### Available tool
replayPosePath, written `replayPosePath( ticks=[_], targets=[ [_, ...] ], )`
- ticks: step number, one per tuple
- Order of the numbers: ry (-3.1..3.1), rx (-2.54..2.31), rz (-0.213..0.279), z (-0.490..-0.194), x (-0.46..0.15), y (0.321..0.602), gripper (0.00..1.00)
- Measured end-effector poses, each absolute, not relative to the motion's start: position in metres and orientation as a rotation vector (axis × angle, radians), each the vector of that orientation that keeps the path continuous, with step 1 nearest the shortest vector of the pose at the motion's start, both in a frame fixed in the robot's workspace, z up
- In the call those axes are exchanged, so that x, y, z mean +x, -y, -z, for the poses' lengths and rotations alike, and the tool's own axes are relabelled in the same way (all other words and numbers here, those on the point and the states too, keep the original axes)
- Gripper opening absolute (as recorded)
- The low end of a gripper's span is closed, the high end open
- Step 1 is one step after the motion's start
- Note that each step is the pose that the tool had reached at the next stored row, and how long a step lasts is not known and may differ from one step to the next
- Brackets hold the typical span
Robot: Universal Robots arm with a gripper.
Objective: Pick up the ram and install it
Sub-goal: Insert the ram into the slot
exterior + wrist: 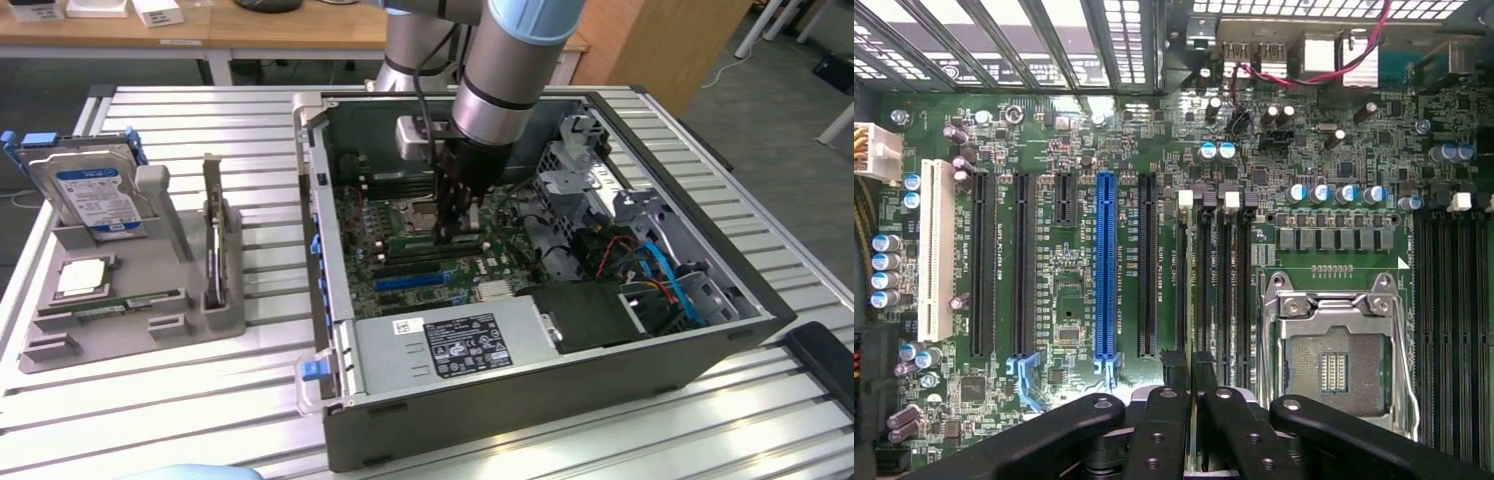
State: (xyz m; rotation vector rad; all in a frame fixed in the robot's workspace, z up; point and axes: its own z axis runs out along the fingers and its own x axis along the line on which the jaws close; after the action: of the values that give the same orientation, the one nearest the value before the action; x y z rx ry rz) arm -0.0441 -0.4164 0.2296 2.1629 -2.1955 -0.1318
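The ram [1190, 360] stands edge-on, pinched between the nearly closed fingers of the end effector [1190, 374], right over the long black memory slots [1215, 280] that run between the blue slot [1104, 270] and the silver processor socket [1332, 365]. Standing by the table [160, 400], I see the arm [514, 70] reaching straight down into the open computer case [534, 385], with the end effector [461, 236] low over the green motherboard [387, 235]. Off to the exterior view's left, well apart from the case, a grey tray [180, 275] holds a hard drive [87, 190] upright and a square silver chip [83, 276] lying flat.
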Motion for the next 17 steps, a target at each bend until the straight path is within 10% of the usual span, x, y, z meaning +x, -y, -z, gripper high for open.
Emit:
replayPosePath(
  ticks=[17],
  targets=[
    [2.191, 2.158, 0.128, -0.2274, -0.0442, 0.4164, 0.13]
  ],
)
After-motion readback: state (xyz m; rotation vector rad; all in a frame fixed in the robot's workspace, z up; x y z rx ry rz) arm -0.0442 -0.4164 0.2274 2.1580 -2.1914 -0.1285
